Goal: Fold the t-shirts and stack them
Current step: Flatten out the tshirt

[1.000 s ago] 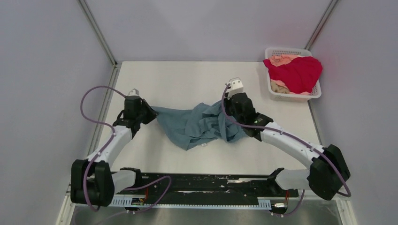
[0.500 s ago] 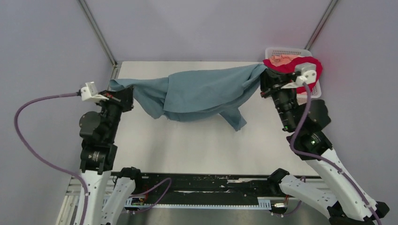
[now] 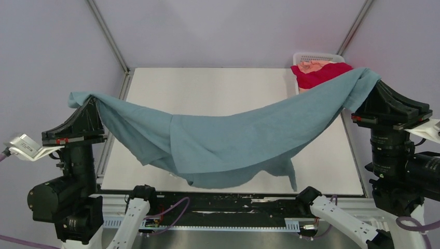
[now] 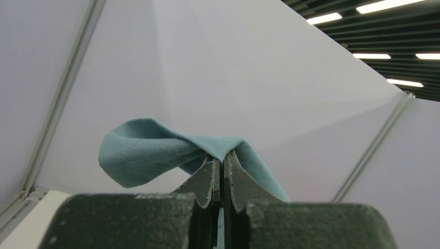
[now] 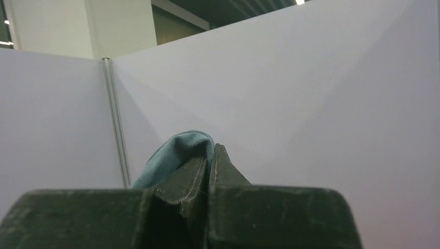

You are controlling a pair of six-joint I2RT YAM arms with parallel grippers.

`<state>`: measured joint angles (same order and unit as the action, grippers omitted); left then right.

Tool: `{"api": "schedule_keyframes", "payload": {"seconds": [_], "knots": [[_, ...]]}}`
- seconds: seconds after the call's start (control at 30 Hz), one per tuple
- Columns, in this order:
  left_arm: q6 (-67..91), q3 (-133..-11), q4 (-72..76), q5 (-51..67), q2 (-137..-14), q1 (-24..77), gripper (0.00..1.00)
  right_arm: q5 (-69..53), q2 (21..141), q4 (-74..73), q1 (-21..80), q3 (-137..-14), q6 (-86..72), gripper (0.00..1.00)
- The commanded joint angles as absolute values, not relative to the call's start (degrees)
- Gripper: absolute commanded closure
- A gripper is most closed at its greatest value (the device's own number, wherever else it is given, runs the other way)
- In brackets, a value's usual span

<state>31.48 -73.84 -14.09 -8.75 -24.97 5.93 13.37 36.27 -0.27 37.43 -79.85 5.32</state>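
Hanging: teal t-shirt (image 3: 223, 140), above the worktop (image 3: 207, 85)
Left hand (image 3: 91, 99): pinches one end
Right hand (image 3: 373, 83): pinches the other

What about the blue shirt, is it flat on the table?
No, the blue shirt hangs in the air between the left fingers and right fingers.

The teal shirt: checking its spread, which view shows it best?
Top external: the whole teal shirt hangs stretched between the left gripper and right gripper. Each wrist view shows only a pinched corner.

t-shirt (image 3: 228, 140) hung between left tool (image 4: 222, 158) and right tool (image 5: 210, 154), above table (image 3: 207, 85), basket (image 3: 316, 55) far right
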Motion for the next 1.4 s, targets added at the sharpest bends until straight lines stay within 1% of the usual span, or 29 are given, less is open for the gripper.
{"api": "schedule_keyframes", "payload": {"seconds": [0.0,0.13,0.23,0.27,0.3,0.33,0.37,0.4,0.43,0.47,0.5,0.53,0.57,0.6,0.63,0.73,0.83,0.87,0.97,1.07,1.17,1.23,1.27,1.37], "knots": [[28.36,-74.54,-15.31,-17.67,-29.70,5.98,1.00,20.81,38.90,-3.87,37.49,-78.53,6.06,1.00],[29.57,-70.88,-17.34,-25.48,-37.01,5.92,1.00,38.65,43.68,-3.89,37.52,-72.97,6.49,1.00],[33.15,-62.47,-17.46,-26.58,-44.55,5.96,1.00,52.38,48.71,-3.52,36.44,-63.86,3.75,1.00],[34.02,-60.20,-16.58,-25.72,-47.81,5.86,1.00,54.69,50.56,-3.87,35.28,-60.13,1.76,1.00],[36.21,-56.14,-16.29,-25.51,-49.83,5.83,1.00,56.21,52.40,-4.89,33.69,-56.69,-2.15,1.00],[37.44,-54.57,-16.16,-25.34,-54.49,5.28,1.00,55.15,54.43,-7.17,31.11,-53.59,-6.94,1.00],[39.92,-52.40,-16.43,-24.93,-57.04,4.75,1.00,51.03,56.44,-9.84,27.87,-51.18,-12.12,0.99],[40.70,-52.13,-17.71,-21.70,-62.45,3.21,0.95,44.74,58.93,-12.86,23.45,-49.41,-18.07,0.96],[41.82,-53.18,-18.83,-17.88,-65.06,2.26,0.84,39.41,61.34,-15.33,19.01,-47.89,-21.56,0.86],[42.09,-54.27,-21.45,-16.59,-69.75,1.07,0.44,35.27,63.92,-16.47,15.49,-46.94,-23.80,0.69],[42.01,-56.46,-22.77,-15.81,-71.57,0.84,0.11,33.17,66.00,-17.52,12.27,-46.45,-25.41,0.47],[42.16,-57.50,-24.92,-15.82,-73.97,0.67,0.06,32.52,67.48,-18.34,11.36,-46.60,-26.27,0.23],[42.09,-58.43,-25.29,-15.75,-74.47,0.64,0.01,31.99,68.28,-18.52,11.26,-46.94,-26.30,0.11],[41.92,-58.31,-24.49,-15.57,-74.03,0.62,0.01,30.55,68.54,-18.51,11.31,-47.38,-25.99,0.04],[41.92,-57.29,-23.67,-15.03,-73.31,0.62,0.00,29.03,68.44,-18.49,11.34,-48.03,-25.41,0.01],[41.48,-54.05,-18.41,-11.97,-68.85,0.61,0.00,24.10,67.44,-17.99,11.30,-50.09,-22.44,0.00],[41.57,-51.45,-17.08,-6.05,-66.52,0.62,0.00,16.13,66.16,-15.25,12.87,-51.06,-17.95,0.00],[41.86,-51.00,-16.79,-4.39,-65.94,0.62,0.00,12.51,65.93,-12.72,14.28,-50.68,-15.26,0.00],[43.02,-46.73,-12.85,6.71,-64.96,1.10,0.00,2.04,67.67,-4.04,22.13,-49.15,-5.40,0.00],[46.44,-40.23,-8.72,12.49,-63.86,2.18,0.00,-7.33,75.52,-0.61,30.09,-52.09,-1.05,0.00],[49.96,-35.08,-3.83,14.86,-62.18,4.97,0.00,-5.33,86.90,-0.53,37.78,-58.92,1.16,0.00],[51.12,-31.74,-1.03,15.66,-61.84,6.29,0.00,-4.61,94.92,-0.55,41.22,-65.75,1.72,0.01],[51.36,-30.55,-0.69,15.63,-61.90,6.57,0.00,-4.64,99.95,-0.98,42.41,-68.66,1.95,0.02],[51.37,-29.55,-2.27,13.85,-62.82,6.89,0.00,-2.70,109.12,-1.97,45.31,-76.18,1.73,0.03]]}}
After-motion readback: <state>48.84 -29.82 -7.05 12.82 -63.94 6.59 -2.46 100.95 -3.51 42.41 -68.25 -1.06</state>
